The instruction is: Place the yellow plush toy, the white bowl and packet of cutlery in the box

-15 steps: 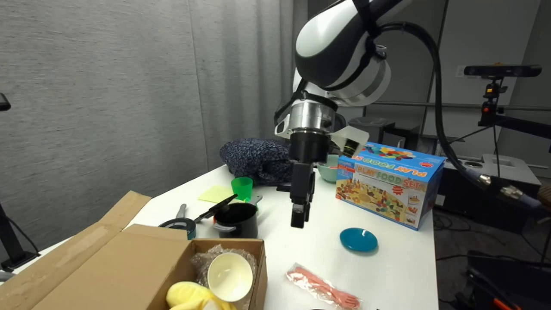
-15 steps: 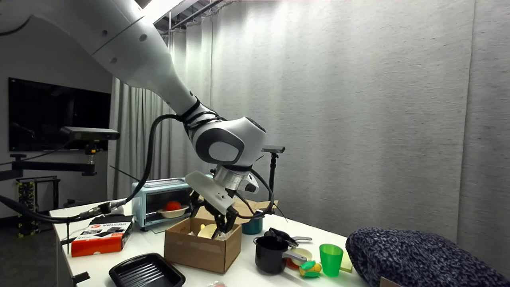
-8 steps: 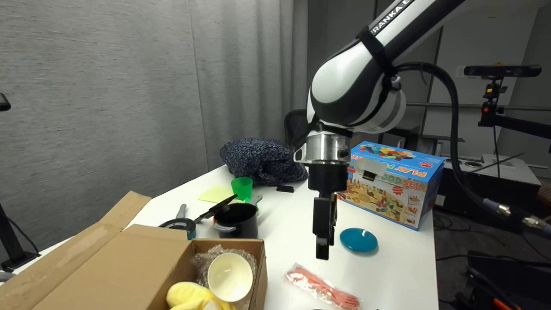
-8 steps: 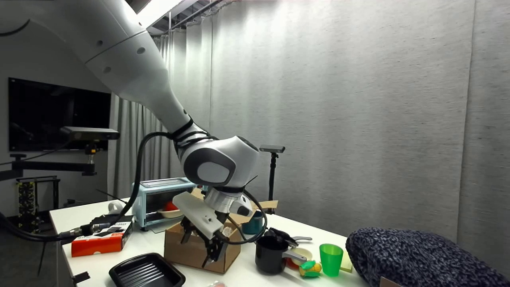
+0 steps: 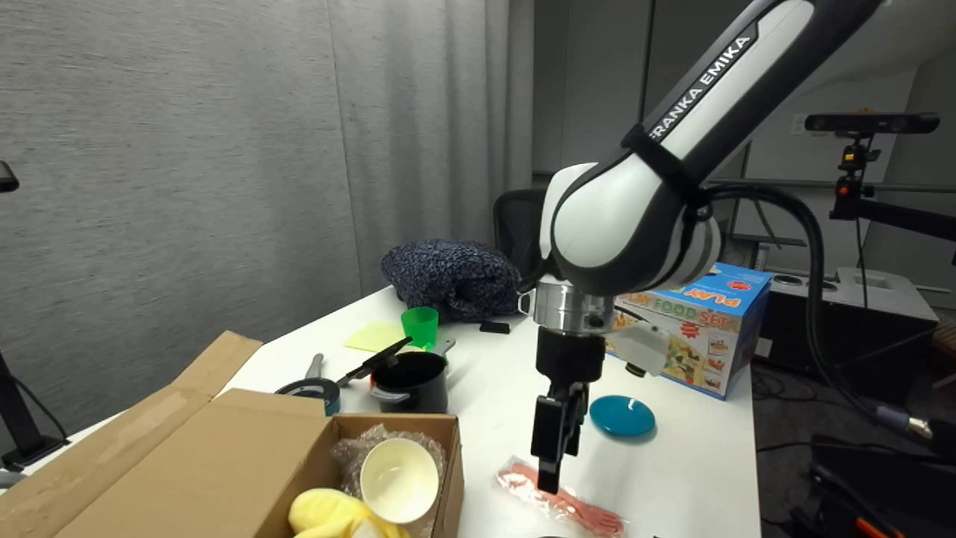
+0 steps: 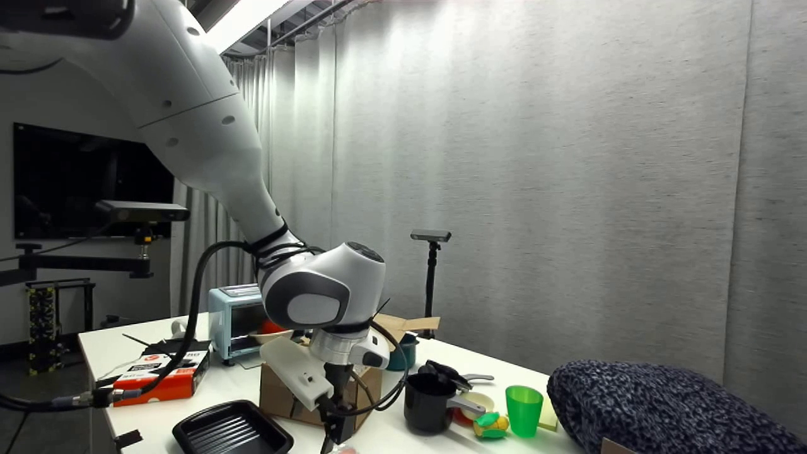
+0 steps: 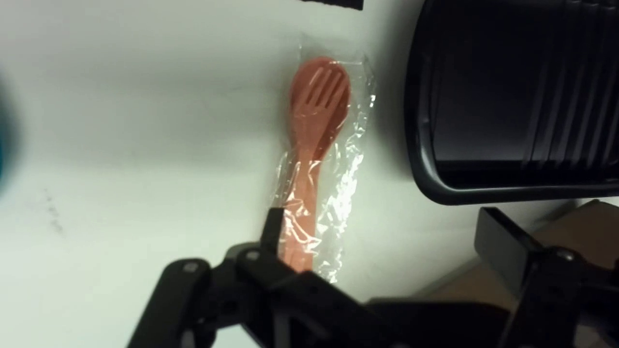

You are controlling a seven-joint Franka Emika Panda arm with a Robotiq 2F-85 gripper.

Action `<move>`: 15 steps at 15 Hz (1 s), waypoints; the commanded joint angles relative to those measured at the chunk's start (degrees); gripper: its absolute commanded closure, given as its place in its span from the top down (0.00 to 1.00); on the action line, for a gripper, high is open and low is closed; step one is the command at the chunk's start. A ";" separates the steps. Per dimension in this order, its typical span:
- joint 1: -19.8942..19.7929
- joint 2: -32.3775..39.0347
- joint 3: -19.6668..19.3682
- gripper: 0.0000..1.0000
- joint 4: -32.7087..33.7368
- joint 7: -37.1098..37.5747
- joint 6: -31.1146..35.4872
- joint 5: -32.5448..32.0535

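Moved since 0.5 s ago: arm (image 5: 635, 217) and hand (image 7: 384, 234), lower in both exterior views, hand nearer the packet of cutlery (image 7: 304, 145). Packet unshifted.

Hand, 1. Fingers spread wide, nothing held. In the wrist view they flank the packet's handle end: 1 fingertip overlaps the wrapper's margin from this angle, the opposite fingertip is over the desk (image 5: 694, 471). Contact not determinable.

Packet, 1. Clear wrapper, pinkish-red contents. Flat on the desk, inward of its right edge as an exterior view shows it. Black ribbed pan (image 7: 517, 96) just beside it, not touching; teal plate (image 5: 622, 416) apart, towards that same edge.

Box, cardboard (image 5: 254, 441), 1. Flaps reach towards the desk's left edge in that view. Contents: white bowl (image 5: 399, 480), tilted, against bubble wrap (image 5: 358, 452); yellow plush toy (image 5: 328, 513), beside the bowl.

Step, by judgement: 2 of 3 items packed; approach to the 3rd in hand, grasp not made.

Next move, by judgement: a slight sideways shift, away from the pan and towards the plate, to bring the packet squarely between the fingers; descent almost to the desk; closure on the stiff handles, since loose wrapper alone may slip; then a straight lift, high enough to clear the box wall.
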 commanded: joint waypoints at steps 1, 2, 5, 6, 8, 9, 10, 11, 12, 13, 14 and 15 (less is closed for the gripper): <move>1.79 1.37 -0.29 1.00 -0.65 8.40 4.10 -5.04; 2.29 1.93 -0.49 1.00 -0.52 10.87 4.24 -6.99; 3.53 3.34 -1.02 1.00 0.12 17.85 2.81 -12.39; 3.94 3.75 -1.27 1.00 0.38 20.18 1.92 -14.24; 4.47 4.41 -1.50 1.00 0.61 23.62 1.31 -16.69; 4.75 4.72 -1.66 1.00 0.62 25.08 1.47 -17.75; 5.06 4.98 -1.85 1.00 0.48 26.33 2.29 -18.87; 5.27 5.24 -1.95 1.00 0.42 27.30 2.78 -19.76; 5.47 5.54 -2.17 1.00 0.40 28.37 3.01 -20.75; 5.59 5.85 -2.38 1.00 0.48 29.35 2.74 -21.61; 5.58 5.96 -2.61 1.00 0.46 30.16 2.71 -22.31; 5.43 5.91 -2.77 1.00 0.37 30.60 2.80 -22.61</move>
